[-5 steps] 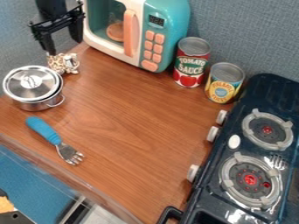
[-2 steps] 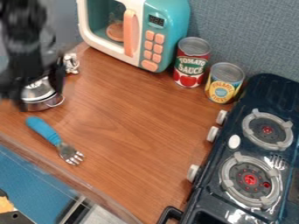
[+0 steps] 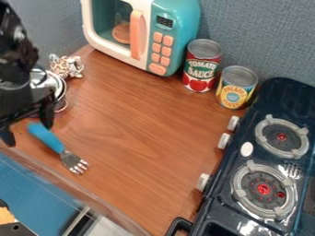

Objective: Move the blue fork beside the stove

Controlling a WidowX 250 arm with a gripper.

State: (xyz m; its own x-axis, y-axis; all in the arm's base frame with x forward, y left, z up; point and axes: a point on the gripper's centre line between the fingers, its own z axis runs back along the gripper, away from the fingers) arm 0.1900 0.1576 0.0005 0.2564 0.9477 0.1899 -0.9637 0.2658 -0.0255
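Apparently pre-grasp: gripper spread open near blue fork. Next: centre over handle, lower, then close.

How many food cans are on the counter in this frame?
2. The red can stands beside the microwave; the yellow can stands between it and the stove. The arm could hide another at the left.

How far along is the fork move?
Nothing looks done: the blue-handled metal fork lies on the brown wooden counter, away from the dark stove. The black two-finger gripper is open at the handle, apparently empty. Grasping, carrying and placing remain.
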